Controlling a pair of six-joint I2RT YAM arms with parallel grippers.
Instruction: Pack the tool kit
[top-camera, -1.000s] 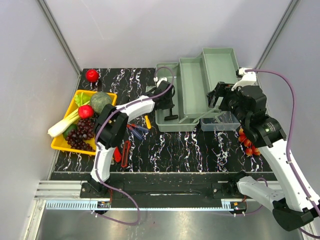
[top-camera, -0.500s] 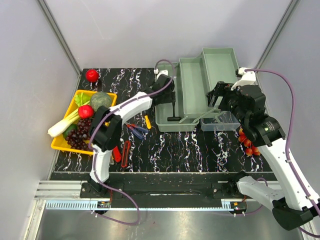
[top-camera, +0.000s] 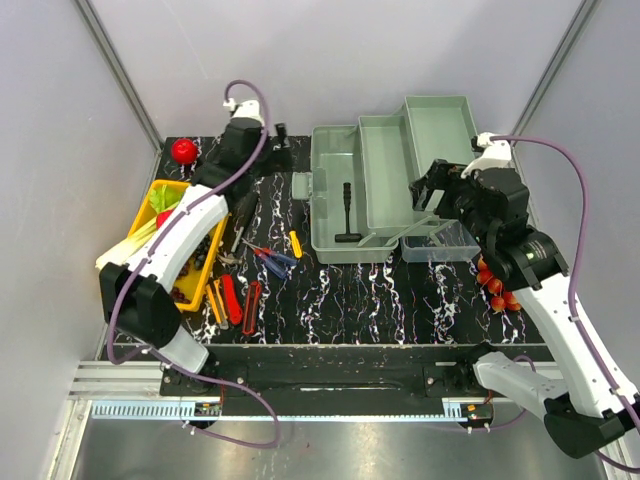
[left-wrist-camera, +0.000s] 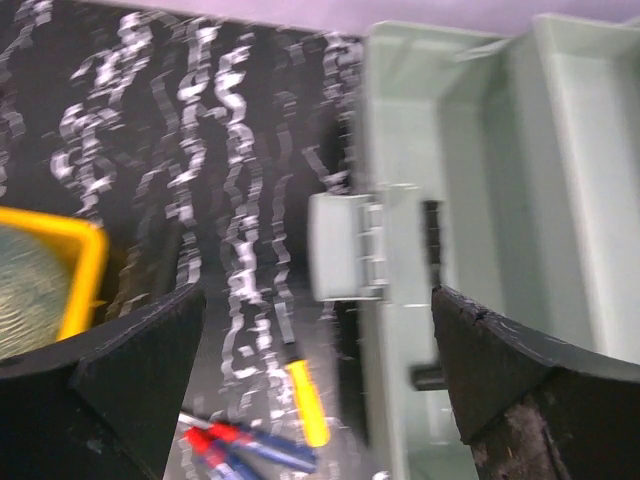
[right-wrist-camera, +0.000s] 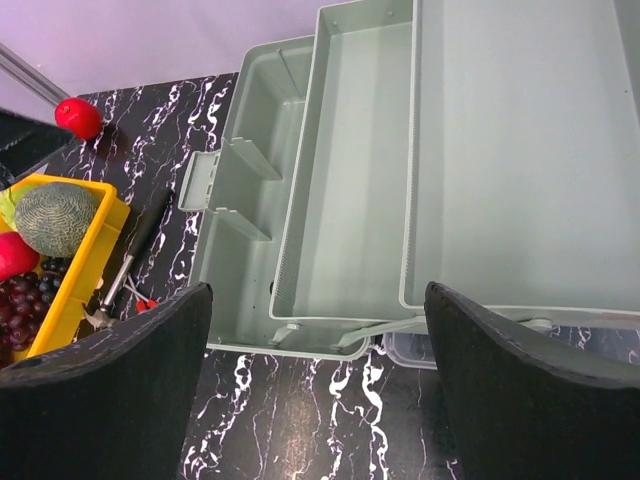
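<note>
1. The large rectangular pale grey-green plastic toolbox (top-camera: 330, 165) stands open at the far middle of the black marbled table (top-camera: 350, 295). Its 2 inner trays (top-camera: 385, 165) step out to the right, and a clear plastic box (top-camera: 450, 240) sits at the near right.
2. A black T-shaped tool (top-camera: 346, 213) lies in the toolbox's bottom compartment.
3. The left gripper (left-wrist-camera: 320, 400) is released, jaws wide apart and empty, above the table left of the toolbox.
4. The right gripper (right-wrist-camera: 320, 400) is also spread, grasping nothing, over the trays' near edge.
5. A yellow-handled screwdriver (top-camera: 294, 243), blue-handled pliers (top-camera: 272, 260) and 2 red-handled tools (top-camera: 252, 305) lie loose on the table left of the toolbox.
</note>
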